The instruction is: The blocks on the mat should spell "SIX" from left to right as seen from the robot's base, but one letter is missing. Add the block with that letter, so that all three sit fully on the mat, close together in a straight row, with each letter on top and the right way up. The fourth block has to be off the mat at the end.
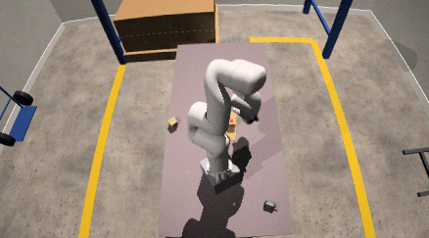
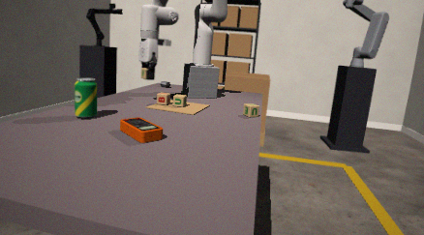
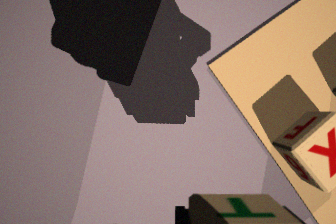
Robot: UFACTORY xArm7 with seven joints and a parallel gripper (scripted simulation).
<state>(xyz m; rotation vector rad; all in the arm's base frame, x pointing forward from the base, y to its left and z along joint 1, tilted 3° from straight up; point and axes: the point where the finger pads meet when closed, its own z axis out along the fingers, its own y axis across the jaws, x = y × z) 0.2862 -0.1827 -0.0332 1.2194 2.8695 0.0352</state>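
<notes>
Gripper clamping a wooden block, hanging in the air beside the mat.

Near to far in the exterior view: orange meter [image 2: 140, 130] and green can [image 2: 85, 97] are sitting on the table [image 2: 145, 178]; behind them the tan mat [image 2: 194, 109] is carrying two blocks [image 2: 164, 99], slightly apart, one showing a red X [image 3: 331, 152] on top. A lone block [image 2: 251, 110] is sitting off the mat. The gripper [image 2: 146, 70] is gripping the held block [image 2: 144, 73], green mark on its side [image 3: 241, 206], just off the mat's edge.
</notes>
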